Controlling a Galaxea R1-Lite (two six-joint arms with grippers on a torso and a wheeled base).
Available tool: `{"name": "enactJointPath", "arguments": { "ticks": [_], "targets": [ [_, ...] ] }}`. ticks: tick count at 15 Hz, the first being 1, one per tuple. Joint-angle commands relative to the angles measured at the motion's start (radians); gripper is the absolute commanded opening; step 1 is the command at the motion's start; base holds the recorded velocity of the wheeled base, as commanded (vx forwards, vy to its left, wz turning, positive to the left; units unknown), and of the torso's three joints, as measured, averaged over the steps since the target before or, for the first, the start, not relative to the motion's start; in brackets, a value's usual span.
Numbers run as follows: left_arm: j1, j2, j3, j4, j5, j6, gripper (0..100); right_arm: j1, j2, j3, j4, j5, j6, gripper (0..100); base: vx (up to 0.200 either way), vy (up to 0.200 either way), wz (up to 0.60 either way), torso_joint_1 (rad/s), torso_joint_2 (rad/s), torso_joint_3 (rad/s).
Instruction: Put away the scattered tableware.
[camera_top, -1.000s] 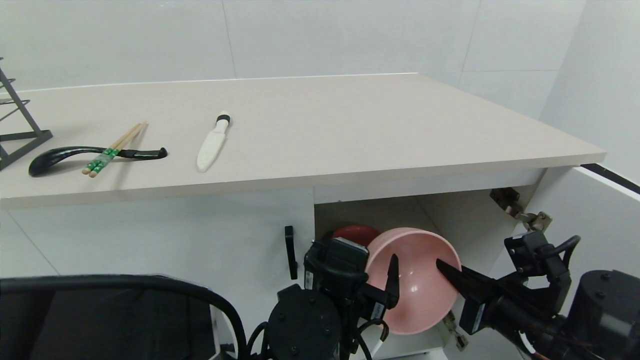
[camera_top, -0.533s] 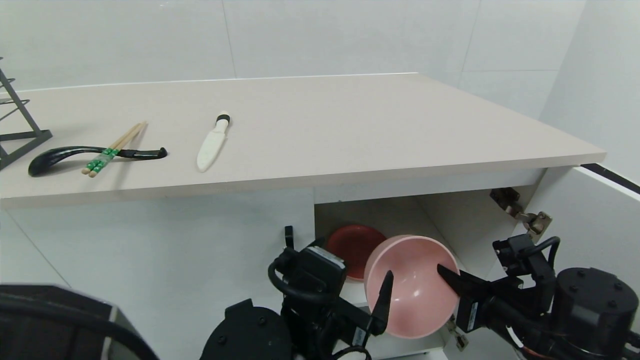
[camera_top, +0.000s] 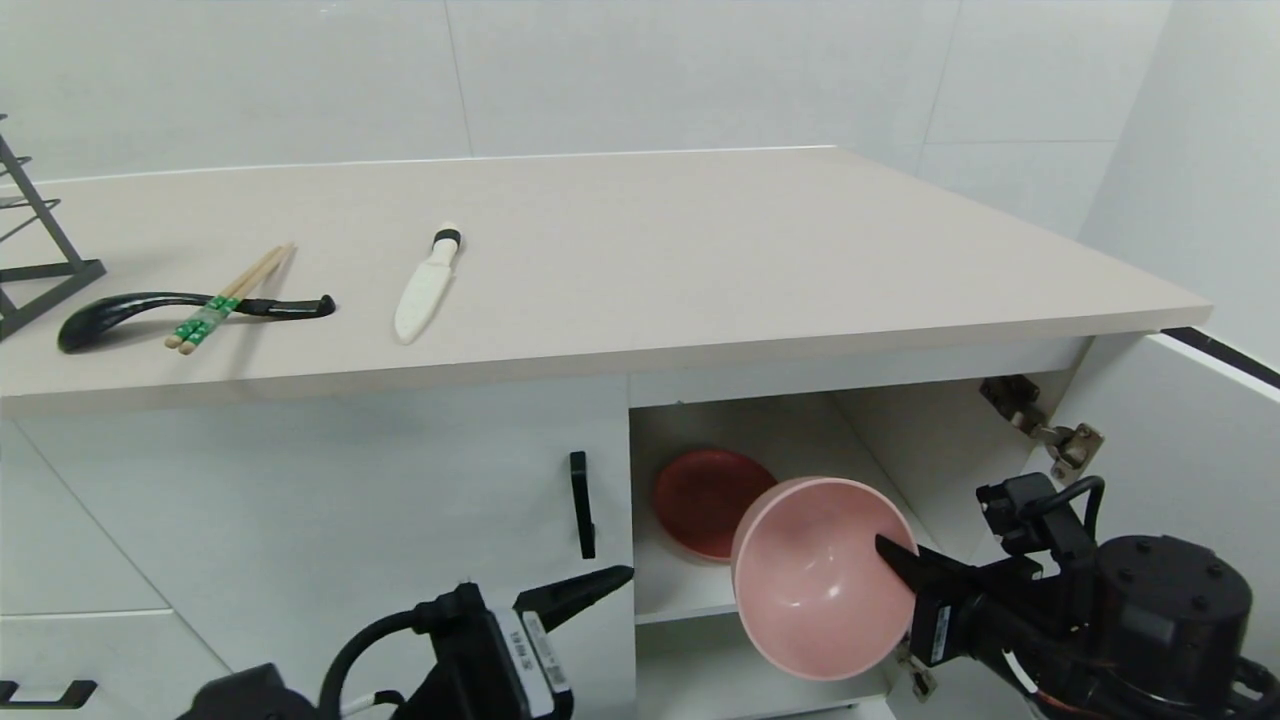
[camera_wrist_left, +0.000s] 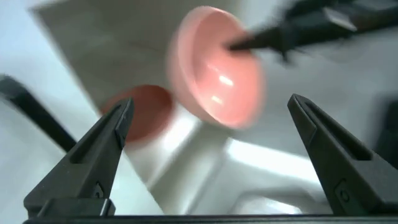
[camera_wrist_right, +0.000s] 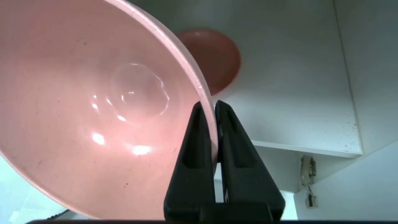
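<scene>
A pink bowl hangs tilted in front of the open cabinet, its hollow facing me. My right gripper is shut on its right rim; the right wrist view shows the fingers pinching the rim of the bowl. A red plate lies on the cabinet shelf behind the bowl. My left gripper is open and holds nothing; it sits low, left of the bowl, before the closed door. On the counter lie a black spoon, chopsticks and a white knife.
The cabinet's door stands swung open on the right, with hinges on the side wall. The closed left door carries a black handle. A dark wire rack stands at the counter's far left.
My left gripper has drawn back to the left, away from the bowl. The bowl has sunk a little in my right gripper, uncovering more of the red plate.
</scene>
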Motion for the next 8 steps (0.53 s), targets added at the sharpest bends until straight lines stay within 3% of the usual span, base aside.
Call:
{"name": "enactJointPath", "arguments": {
  "ticks": [1, 2, 8],
  "targets": [
    [0.062, -0.076, 0.065, -0.002, -0.049, 0.022, 100, -0.004, 0.004, 0.001, -0.001, 0.000, -0.001, 0, 0.000, 0.000, 0.00, 0.000, 0.00, 0.000],
    [0.085, -0.079, 0.075, -0.002, -0.049, 0.024, 100, -0.010, 0.008, 0.001, -0.001, 0.000, -0.006, 0, 0.000, 0.000, 0.00, 0.000, 0.00, 0.000],
    [0.104, -0.140, 0.105, -0.002, -0.043, 0.014, 100, -0.048, 0.030, 0.001, -0.001, 0.000, -0.047, 0, 0.000, 0.000, 0.00, 0.000, 0.00, 0.000]
  ]
}}
